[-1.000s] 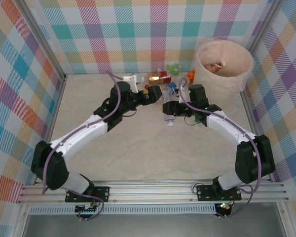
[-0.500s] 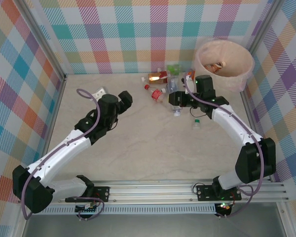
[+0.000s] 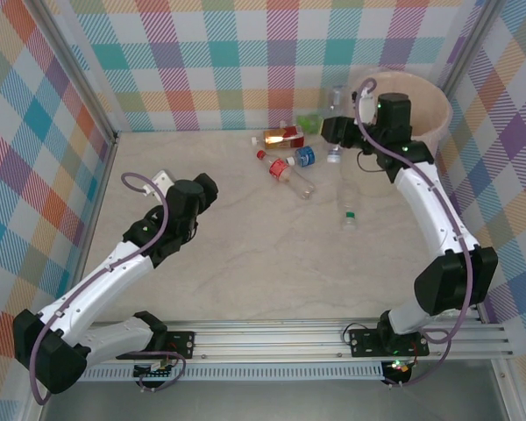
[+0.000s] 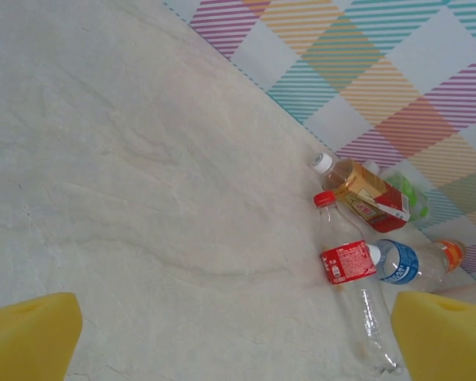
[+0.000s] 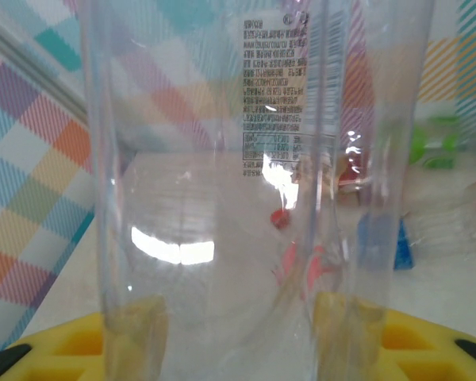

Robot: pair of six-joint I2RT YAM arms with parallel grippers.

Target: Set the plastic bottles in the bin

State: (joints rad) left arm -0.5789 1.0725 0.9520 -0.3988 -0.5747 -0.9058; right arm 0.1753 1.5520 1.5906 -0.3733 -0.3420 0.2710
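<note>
Table (image 3: pixel 245 263): flat, pale beige, marbled like stone.
Bin (image 3: pixel 440 114): round, cream-pink bucket with a thin crinkled liner, in the far right corner.
Left gripper (image 4: pixel 238 325): yellow, foam-like fingers spread wide and empty over the table.
Right gripper (image 5: pixel 238 333): yellow fingers narrowed onto the held bottle.
Held bottle (image 5: pixel 222 198): clear, smooth cylinder with printed text, raised just left of the bin. Its long axis runs near-to-far in the top view, whitish end nearer.
Red-label bottle (image 3: pixel 283 170): clear, slim, lying down with its red cap pointing far-left.
Amber bottle (image 3: pixel 281 136): lies along the far wall.
Lone clear bottle (image 3: pixel 348 215): lies apart, axis near-to-far, with a small green spot.
Blue-label bottle (image 3: pixel 305 156): lies just beside the red-label bottle.
</note>
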